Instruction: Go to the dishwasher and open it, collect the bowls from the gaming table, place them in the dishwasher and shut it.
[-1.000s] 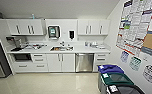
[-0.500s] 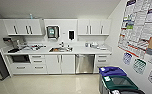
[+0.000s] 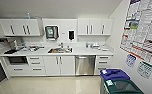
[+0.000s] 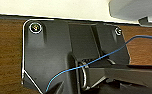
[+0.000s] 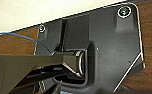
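Ahead of you, the dishwasher (image 3: 85,65) sits built into the white base cabinets, just right of the double doors under the sink (image 3: 60,50) and left of a narrow drawer stack (image 3: 103,63); its door is shut. Judge it as a stiff, fairly heavy drop-down panel: the brushed steel front looks smooth and slippery, so you should not count on pushing against the face. Take hold at the horizontal bar handle (image 3: 82,57) near the top edge of that door, which offers a rigid, rounded grip. Around the dishwasher everything is flat and hard: glossy white cabinet fronts with slim bar pulls, a pale countertop (image 3: 79,52), a shiny light floor (image 3: 49,85). To its right, nearer you, stand blue-lidded and green-lidded bins (image 3: 117,81). Whether either gripper is clenched or released you cannot tell; the wrist views show dark robot hardware over a wood-brown surface.
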### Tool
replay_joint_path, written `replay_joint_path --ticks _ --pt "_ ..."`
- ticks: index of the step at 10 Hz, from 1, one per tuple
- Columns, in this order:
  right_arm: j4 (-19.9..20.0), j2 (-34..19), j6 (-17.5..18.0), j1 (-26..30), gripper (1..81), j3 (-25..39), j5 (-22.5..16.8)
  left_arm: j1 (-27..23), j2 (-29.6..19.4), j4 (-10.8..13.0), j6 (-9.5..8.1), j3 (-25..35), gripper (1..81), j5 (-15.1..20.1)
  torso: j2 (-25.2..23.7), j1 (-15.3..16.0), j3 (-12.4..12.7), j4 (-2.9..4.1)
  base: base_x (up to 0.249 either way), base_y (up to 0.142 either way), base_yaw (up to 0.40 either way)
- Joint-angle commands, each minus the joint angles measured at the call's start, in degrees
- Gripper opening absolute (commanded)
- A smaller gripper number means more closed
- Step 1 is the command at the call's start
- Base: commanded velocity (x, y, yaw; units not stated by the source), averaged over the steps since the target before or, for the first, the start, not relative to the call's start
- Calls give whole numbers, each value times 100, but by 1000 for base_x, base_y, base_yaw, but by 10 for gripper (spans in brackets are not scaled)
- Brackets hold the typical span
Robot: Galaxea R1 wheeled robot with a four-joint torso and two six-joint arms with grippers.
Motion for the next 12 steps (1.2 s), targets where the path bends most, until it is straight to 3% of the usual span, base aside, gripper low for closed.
replay_joint_path --ticks 1,12 --pt "-64 -139 -26 284 811 112 -291 -290 -61 62 48 69 811 277 -2 0 0 0 154 0 0" --pt "-72 -139 -26 292 811 156 -291 -299 -52 70 48 69 811 277 0 0 0 0 106 0 0"
